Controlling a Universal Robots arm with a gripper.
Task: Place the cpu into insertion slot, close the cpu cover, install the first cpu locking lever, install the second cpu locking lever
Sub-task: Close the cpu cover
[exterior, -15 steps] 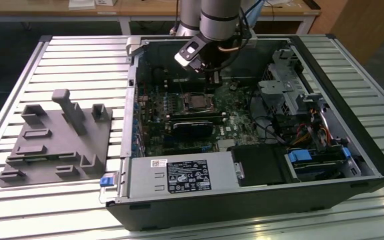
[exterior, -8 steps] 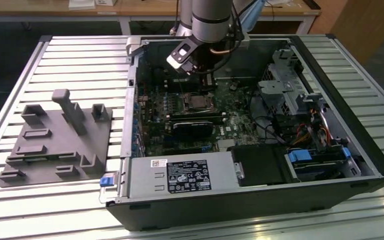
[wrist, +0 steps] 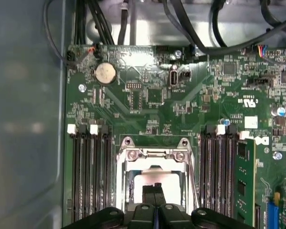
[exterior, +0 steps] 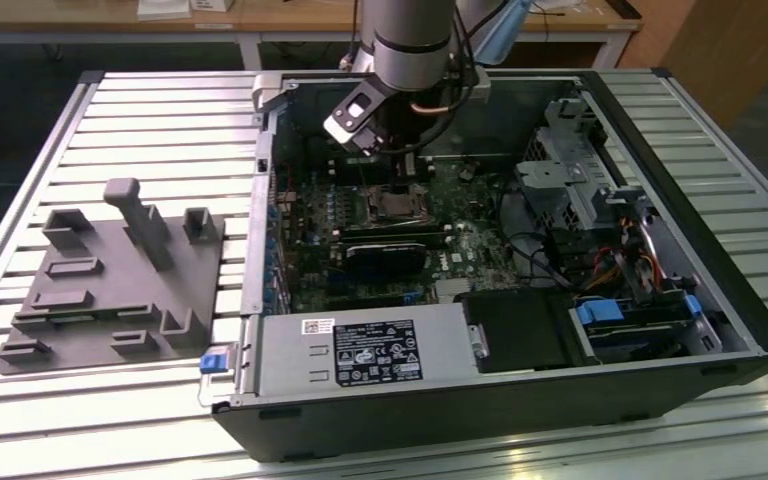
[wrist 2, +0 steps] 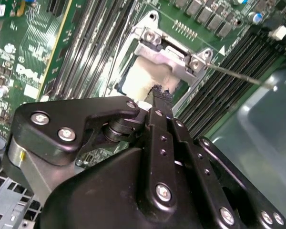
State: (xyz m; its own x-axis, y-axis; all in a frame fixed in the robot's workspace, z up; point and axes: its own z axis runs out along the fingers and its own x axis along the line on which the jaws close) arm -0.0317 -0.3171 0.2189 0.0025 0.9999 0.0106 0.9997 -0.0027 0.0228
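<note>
Step in hand: judged to be closing the cpu cover. The cpu [wrist 2: 143, 76] lay flat in the socket, its pale top showing through the window of the cpu cover [wrist: 155, 154].
End effector: the end effector [wrist: 155, 192] had its fingers pressed together with nothing between them. The tips were at the cpu top, but contact could not be told.
Locking lever: the locking lever [wrist 2: 238, 75] stood free, angled off the socket, not latched.
Move requirement: judged to call for small, mostly vertical travel, since the tips stood within the frame window.
Edges: memory slots [wrist: 88, 176] flanked the socket closely on both sides.
Open room: mainly upward, out of the computer case [exterior: 491, 410].
</note>
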